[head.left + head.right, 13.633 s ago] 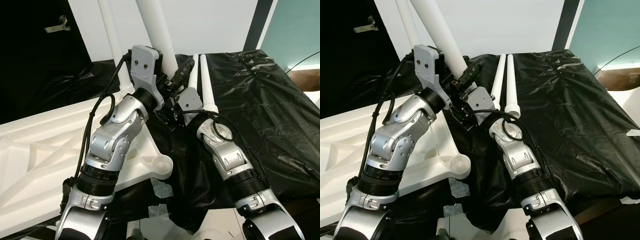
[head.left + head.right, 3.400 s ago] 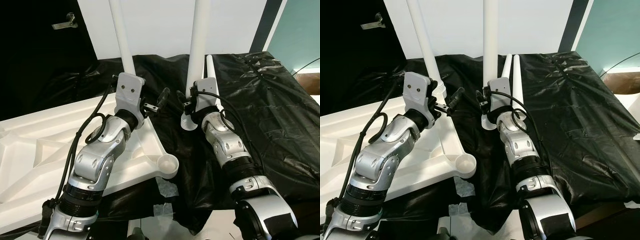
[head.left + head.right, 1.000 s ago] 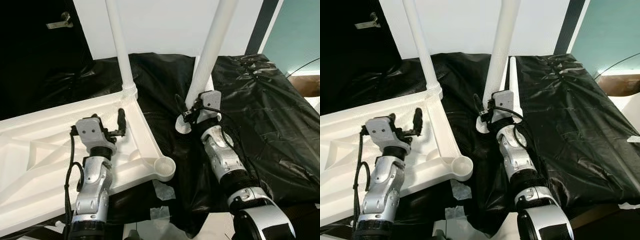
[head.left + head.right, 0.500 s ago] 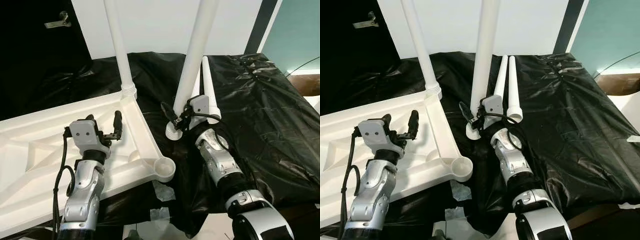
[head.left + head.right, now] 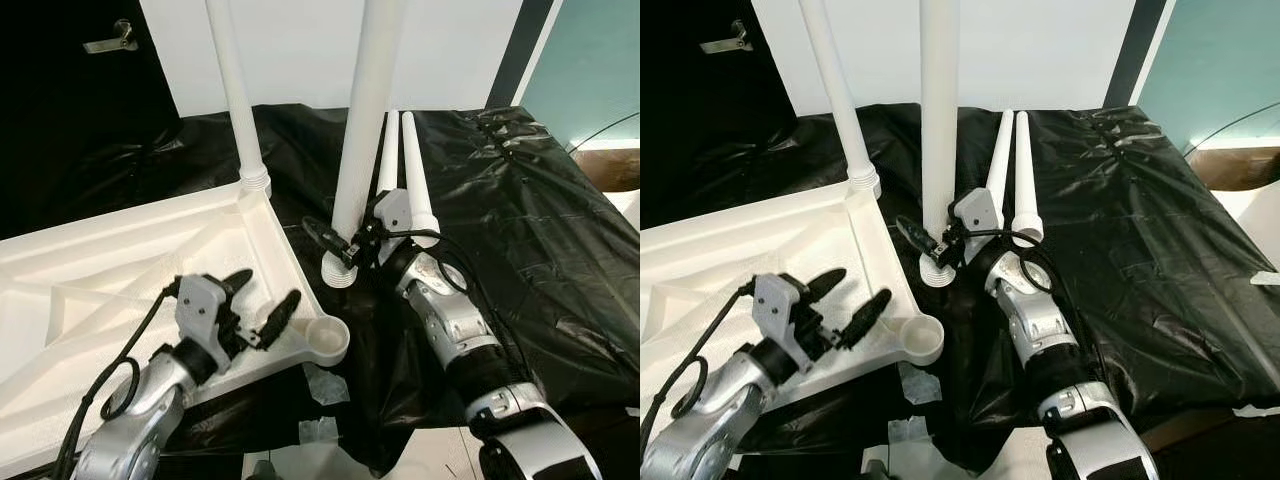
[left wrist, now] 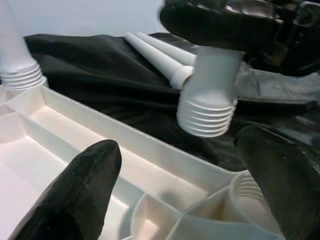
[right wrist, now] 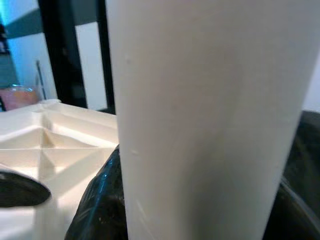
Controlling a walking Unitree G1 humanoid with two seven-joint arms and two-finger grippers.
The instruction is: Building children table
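The right gripper (image 5: 342, 252) pinches an upright white table leg (image 5: 362, 120) near its threaded foot, just above the black sheeting (image 5: 520, 220). The left gripper (image 5: 258, 303), fingers spread and empty, hovers over the upturned white tabletop (image 5: 90, 270) near its open corner socket (image 5: 324, 338). One leg (image 5: 232, 90) apparently stands screwed in; two spare legs (image 5: 405, 170) lie beyond, no lettering legible.
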